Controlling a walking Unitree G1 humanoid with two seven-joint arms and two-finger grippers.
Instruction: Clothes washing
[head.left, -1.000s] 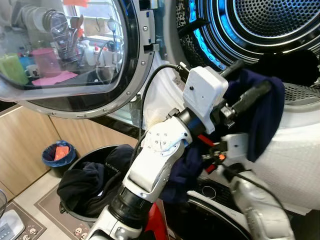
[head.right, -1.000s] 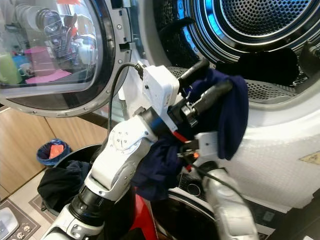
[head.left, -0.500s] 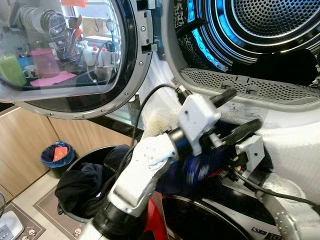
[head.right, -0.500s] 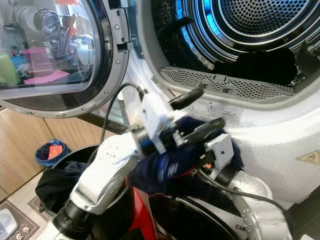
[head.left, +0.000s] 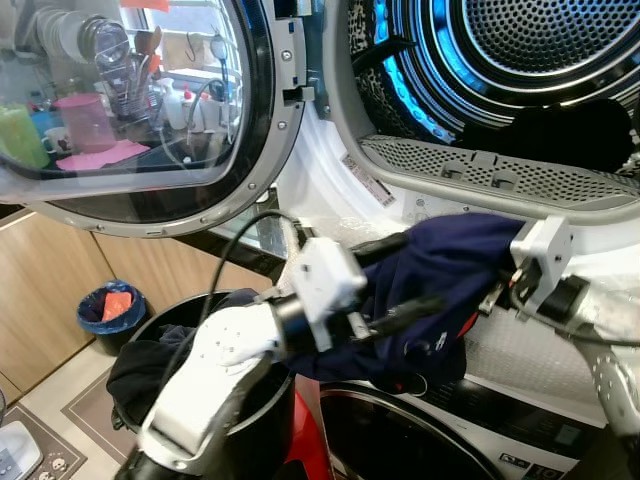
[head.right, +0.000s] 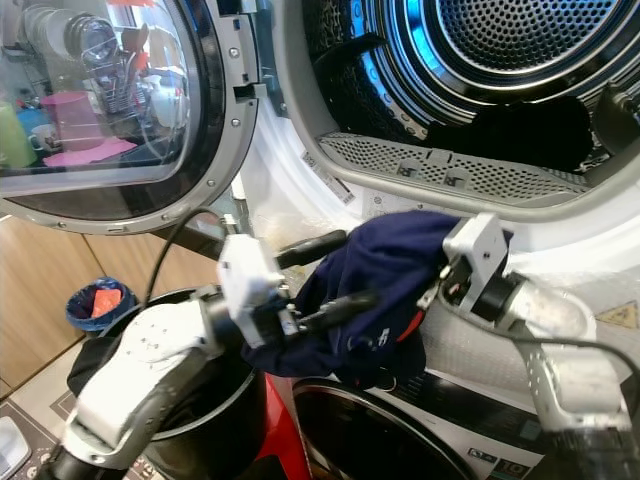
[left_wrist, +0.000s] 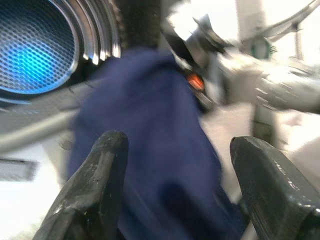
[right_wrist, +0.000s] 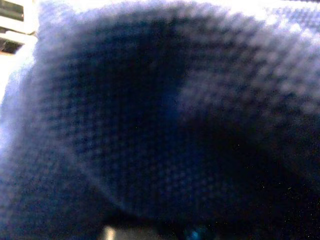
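A navy blue garment hangs in front of the washer's white front, below the drum opening. My left gripper reaches in from the left and is open. Its upper finger lies against the garment's top edge and the lower finger crosses its front. The left wrist view shows the blue garment beyond the two spread fingers. My right arm comes in from the right, its fingers buried in the cloth. Navy weave presses close against the right wrist camera.
The round glass door stands open on the left. Dark clothes lie inside the blue-lit drum. A black basket with dark clothes stands below my left arm, and a small blue bin sits by the wooden cabinets.
The left arm has come down from the drum's lip and the right arm has risen. The left arm has dropped and drawn back left, the right arm has swung up, and the garment now stretches between them, lower.
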